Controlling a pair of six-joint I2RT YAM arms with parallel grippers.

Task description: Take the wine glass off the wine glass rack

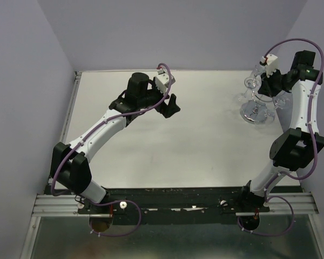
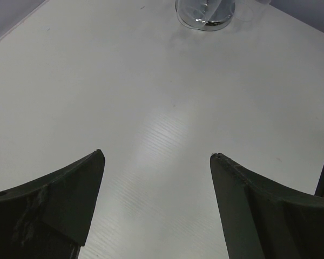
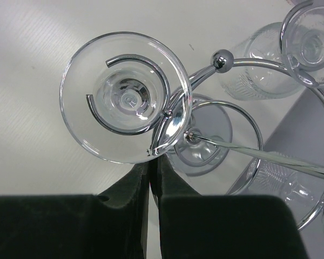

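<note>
We are clenching our right fingers (image 3: 150, 171) on the clear wine glass (image 3: 124, 97) hanging on the shiny chrome wire rack (image 3: 248, 63) at the bench's (image 1: 205, 156) far right corner; our left fingers (image 1: 174, 106) are hanging released.

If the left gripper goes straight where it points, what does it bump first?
Probably the bare table; the left gripper seems tilted down at it. The wine glass rack stands farther ahead, but depth is unclear.

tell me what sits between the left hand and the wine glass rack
Nothing: only bare table between the open left hand and the wine glass rack, as the left wrist view shows.
</note>
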